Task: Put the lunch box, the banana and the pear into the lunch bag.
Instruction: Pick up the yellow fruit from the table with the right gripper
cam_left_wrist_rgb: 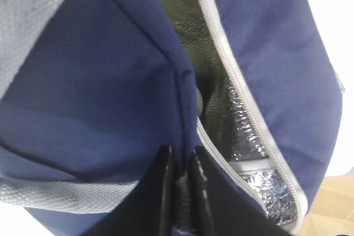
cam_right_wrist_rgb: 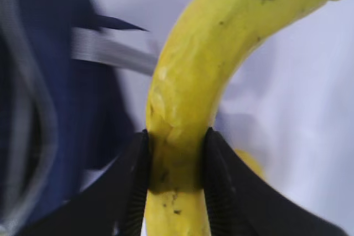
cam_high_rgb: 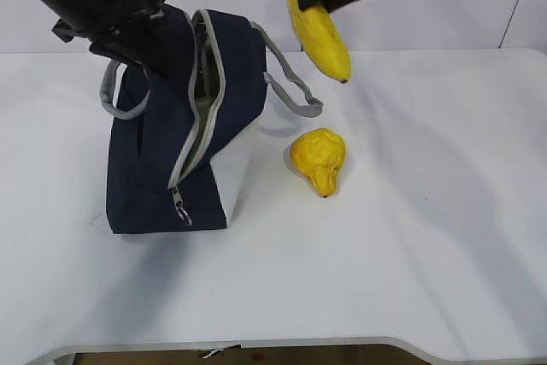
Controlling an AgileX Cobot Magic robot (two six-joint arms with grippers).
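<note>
Right gripper (cam_right_wrist_rgb: 176, 161): I'm pinching the banana (cam_high_rgb: 318, 30) here, jaws pressed against both sides of it near one end, the rest hanging down and curving away.

Banana spot: it's hanging in the air, up above the table (cam_high_rgb: 427, 237) and off to the right of the lunch bag (cam_high_rgb: 184, 126), not over the opening yet.

Left gripper (cam_left_wrist_rgb: 182, 178): I'm clamping the bag's navy top edge with this one, jaws nearly together on the fabric, holding the mouth apart so the silver lining is showing.

Lunch bag: it's standing near the left side of the table, leaning a bit, zipper undone down the front with the ring pull dangling low.

Pear (cam_high_rgb: 318, 160): it's lying on the table just right of the bag, below the banana, nobody touching it.

Lunch box: I'm not really seeing it; something pale green is peeking through the zip gap, so I'm guessing it's already inside.

Worries: the opening is looking pretty narrow to me, so I'm thinking the banana's long curve could be catching on the zipper trim or the grey handle (cam_high_rgb: 295, 83) going in. Also gripping it near the end means it's free to swing or slip. And if the fabric is sliding out of the left jaws, the mouth is flopping shut.
</note>
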